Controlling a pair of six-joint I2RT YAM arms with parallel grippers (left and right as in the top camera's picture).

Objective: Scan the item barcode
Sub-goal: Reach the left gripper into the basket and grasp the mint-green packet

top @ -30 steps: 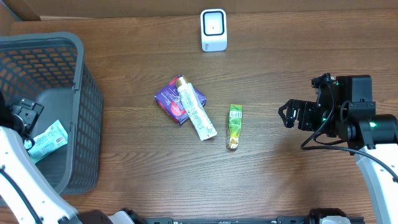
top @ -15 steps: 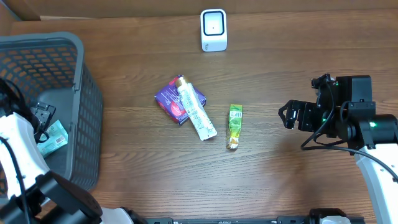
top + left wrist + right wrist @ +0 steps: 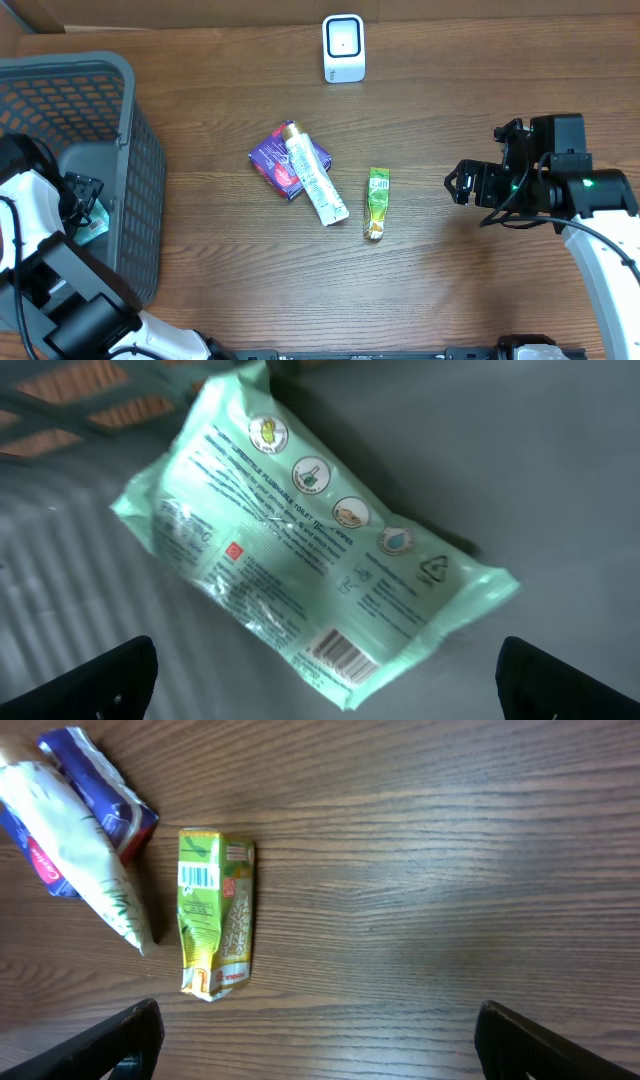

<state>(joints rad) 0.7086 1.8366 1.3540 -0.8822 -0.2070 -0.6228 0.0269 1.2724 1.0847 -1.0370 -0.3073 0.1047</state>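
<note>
A mint-green packet (image 3: 310, 550) lies flat on the floor of the grey basket (image 3: 120, 120), its barcode (image 3: 338, 650) facing up. My left gripper (image 3: 330, 685) hangs open just above it, one finger on each side, touching nothing. From overhead the left gripper (image 3: 82, 195) hides most of the packet (image 3: 93, 227). The white scanner (image 3: 343, 48) stands at the table's far edge. My right gripper (image 3: 462, 183) is open and empty above bare wood, to the right of a green snack packet (image 3: 215, 910).
A purple packet (image 3: 272, 160) with a white tube (image 3: 316, 180) lying across it sits mid-table, left of the green snack packet (image 3: 377, 202). The basket walls stand close round my left gripper. Bare wood lies under the right gripper (image 3: 320, 1040).
My left arm has swung further over the mint-green packet in the basket, covering most of it from overhead. The right gripper has barely moved. Both stay open.
</note>
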